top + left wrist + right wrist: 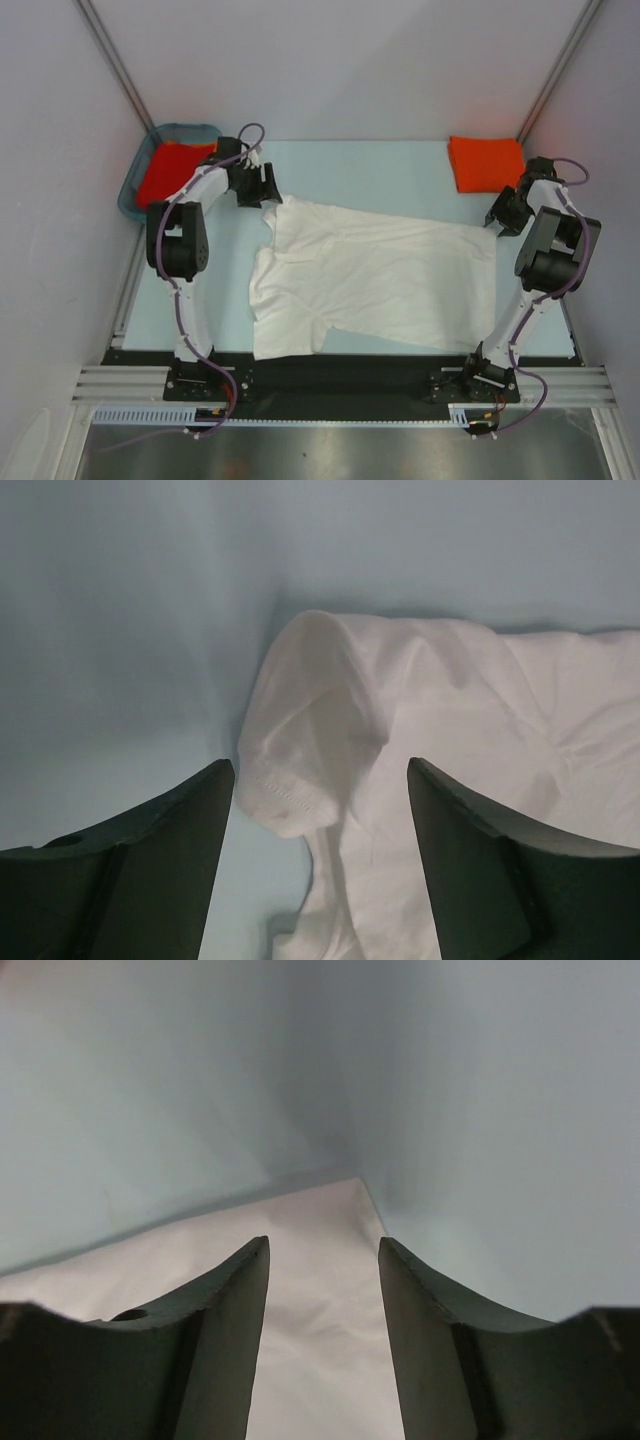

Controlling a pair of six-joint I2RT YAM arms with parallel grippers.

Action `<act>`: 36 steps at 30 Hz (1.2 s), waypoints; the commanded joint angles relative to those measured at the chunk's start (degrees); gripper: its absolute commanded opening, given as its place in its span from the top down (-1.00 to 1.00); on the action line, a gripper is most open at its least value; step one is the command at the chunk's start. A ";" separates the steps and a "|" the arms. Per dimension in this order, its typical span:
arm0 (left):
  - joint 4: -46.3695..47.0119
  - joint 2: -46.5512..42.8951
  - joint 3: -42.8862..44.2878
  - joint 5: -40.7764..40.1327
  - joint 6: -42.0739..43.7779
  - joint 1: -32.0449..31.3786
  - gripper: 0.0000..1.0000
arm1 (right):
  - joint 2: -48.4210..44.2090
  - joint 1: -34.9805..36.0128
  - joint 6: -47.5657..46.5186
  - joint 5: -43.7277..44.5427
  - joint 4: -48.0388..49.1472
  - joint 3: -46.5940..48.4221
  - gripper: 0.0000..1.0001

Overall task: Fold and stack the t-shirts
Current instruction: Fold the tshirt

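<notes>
Item: white t-shirt lying spread; left gripper gaping wide over sleeve, right gripper hanging narrower over corner, both empty. Risk: a shallow pinch probably slipping, bunching cloth.

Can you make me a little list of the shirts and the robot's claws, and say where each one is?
white shirt: spread out in the middle of the table, not folded
folded orange shirt: on the table, far right corner
other orange shirt: inside the teal basket, far left corner
left claw: open, by the white shirt's sleeve, holding nothing
right claw: open, over a corner of the white shirt, holding nothing
</notes>
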 commanded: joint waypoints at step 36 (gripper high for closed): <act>3.92 7.85 2.07 14.67 -7.58 3.79 0.96 | 1.31 -0.69 -3.42 -1.77 1.01 0.10 -0.08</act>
